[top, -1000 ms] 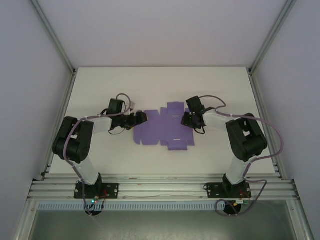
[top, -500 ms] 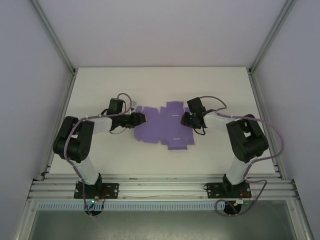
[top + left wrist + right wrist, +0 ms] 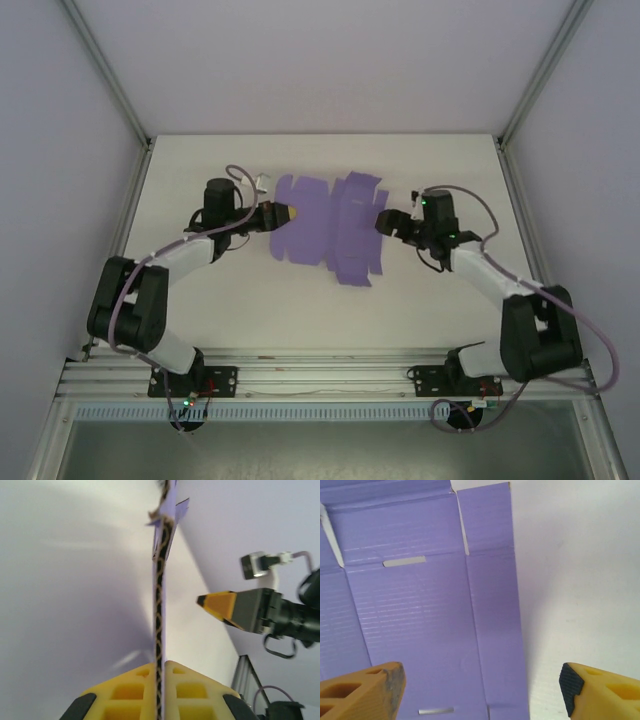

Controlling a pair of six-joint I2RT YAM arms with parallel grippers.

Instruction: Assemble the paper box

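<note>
Paper box [image 3: 325,228] is being held up as an unfolded purple die-cut sheet off the white table [image 3: 250,310], about midway between left and right and toward the far half. Flaps are sticking out along its far and near edges.

Left gripper [image 3: 288,212] is pinching the sheet's left edge. In the left wrist view the yellow fingers [image 3: 125,692] are pressing together on the card [image 3: 168,527], which is showing edge-on with its fluted core visible. That edge is off the table.

Right gripper [image 3: 383,222] is hovering at the sheet's right edge with its fingers spread wide. In the right wrist view [image 3: 480,680] one fingertip is sitting over the purple card [image 3: 420,605] and the other over bare table, neither gripping anything. One of its fingers [image 3: 225,607] is also showing in the left wrist view, blurred.

Two narrow slots [image 3: 404,561] are showing in the card. The sheet's left part is running out of the right wrist view, and its near edge is out of the picture there.

Bare table is lying open on every side of the sheet, widest to the left and right. Both arms are reaching in from the sides.
</note>
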